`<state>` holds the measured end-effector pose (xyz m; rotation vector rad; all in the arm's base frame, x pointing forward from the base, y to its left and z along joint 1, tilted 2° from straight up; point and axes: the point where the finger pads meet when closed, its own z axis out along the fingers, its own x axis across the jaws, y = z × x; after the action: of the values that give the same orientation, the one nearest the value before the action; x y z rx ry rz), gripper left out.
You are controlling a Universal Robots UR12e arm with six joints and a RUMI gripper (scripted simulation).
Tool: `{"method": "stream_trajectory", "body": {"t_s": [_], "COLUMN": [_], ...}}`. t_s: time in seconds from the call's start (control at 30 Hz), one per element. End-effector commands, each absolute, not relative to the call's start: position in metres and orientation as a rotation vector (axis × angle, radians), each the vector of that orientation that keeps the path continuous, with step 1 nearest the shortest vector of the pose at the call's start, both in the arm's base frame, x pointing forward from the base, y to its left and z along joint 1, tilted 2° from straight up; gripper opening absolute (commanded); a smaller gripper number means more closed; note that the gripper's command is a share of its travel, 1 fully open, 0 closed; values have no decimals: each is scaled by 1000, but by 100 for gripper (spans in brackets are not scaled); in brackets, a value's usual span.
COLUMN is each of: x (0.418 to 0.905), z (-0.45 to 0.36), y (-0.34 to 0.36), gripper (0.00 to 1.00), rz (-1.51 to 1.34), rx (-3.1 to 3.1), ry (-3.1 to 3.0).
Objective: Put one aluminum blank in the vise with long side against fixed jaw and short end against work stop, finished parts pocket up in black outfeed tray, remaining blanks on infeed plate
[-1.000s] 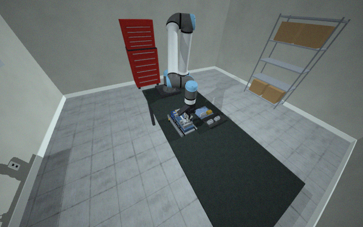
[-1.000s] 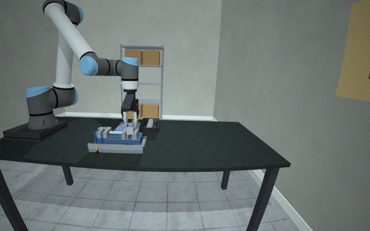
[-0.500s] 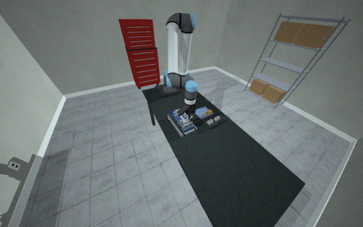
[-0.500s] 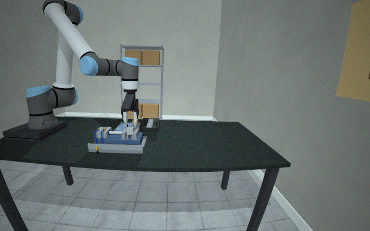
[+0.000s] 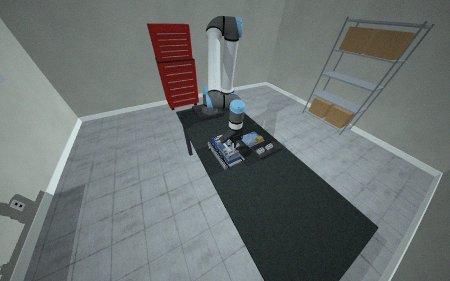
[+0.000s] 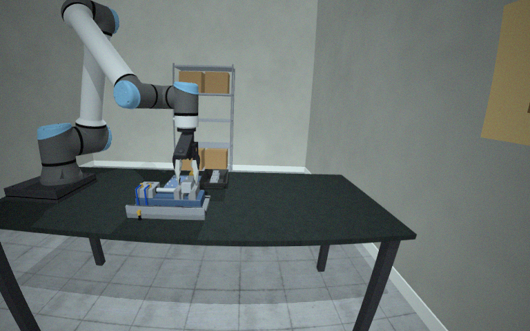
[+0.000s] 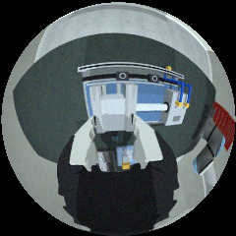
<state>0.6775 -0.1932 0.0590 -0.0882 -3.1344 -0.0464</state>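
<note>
The blue vise [image 5: 222, 154] stands on the dark table and also shows in the exterior view [image 6: 172, 195] and the wrist view [image 7: 133, 100]. A plain gray aluminum blank [image 7: 114, 110] lies between the vise jaws, near the end block without hoses [image 6: 194, 191]. My gripper [image 6: 185, 172] hangs straight over it, and its fingers stand a little apart on either side of the blank, open. The infeed plate holds a yellow brass blank [image 5: 259, 138] and a gray blank [image 5: 251, 142]. The black outfeed tray [image 5: 265, 149] holds two pocketed parts.
The arm's base [image 6: 58, 156] sits at the table's far left end. The vise's blue hoses [image 6: 141, 192] are on its left end block. A red tool cabinet [image 5: 174, 64] and a shelf with boxes [image 5: 361, 69] stand off the table.
</note>
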Motion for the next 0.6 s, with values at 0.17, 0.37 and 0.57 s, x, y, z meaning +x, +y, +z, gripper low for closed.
{"method": "stream_trajectory", "body": {"t_s": [0.17,0.37,0.57], "x": [678,678,678], "z": [60,60,60], "y": [-194,-194,-194], "gripper": [40,40,40], "rz": [-45,-45,-45], "rx": [-88,-88,-88], "ry": [-3136,-3136,-3136]}}
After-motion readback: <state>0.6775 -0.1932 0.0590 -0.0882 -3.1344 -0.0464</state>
